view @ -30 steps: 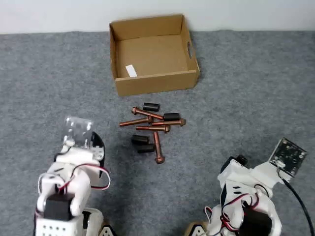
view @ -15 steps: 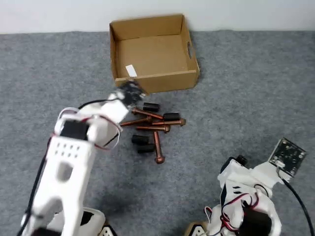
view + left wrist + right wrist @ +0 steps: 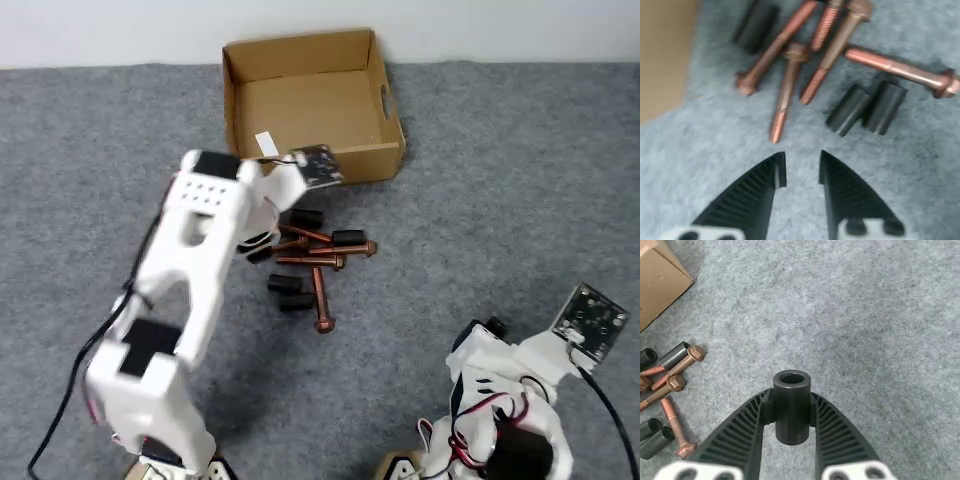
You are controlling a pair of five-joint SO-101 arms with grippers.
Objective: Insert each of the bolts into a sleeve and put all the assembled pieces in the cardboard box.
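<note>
The bolts [image 3: 310,255] are judged stiff and fairly heavy, best taken across the plain shank. The sleeves [image 3: 290,285] are judged rigid, smooth and apt to roll. Both are piled on the grey carpet near the cardboard box [image 3: 315,168], in which only a white slip [image 3: 266,144] is seen. The left gripper [image 3: 799,167] is held over the pile, fingers [image 3: 762,182] apart. The right gripper [image 3: 791,407] is clamped on one sleeve [image 3: 791,390].

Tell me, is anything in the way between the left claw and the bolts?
No, nothing visible. The left claw is open, and the nearest bolt lies just ahead, its threaded tip toward the claw, with only grey carpet between them.
</note>
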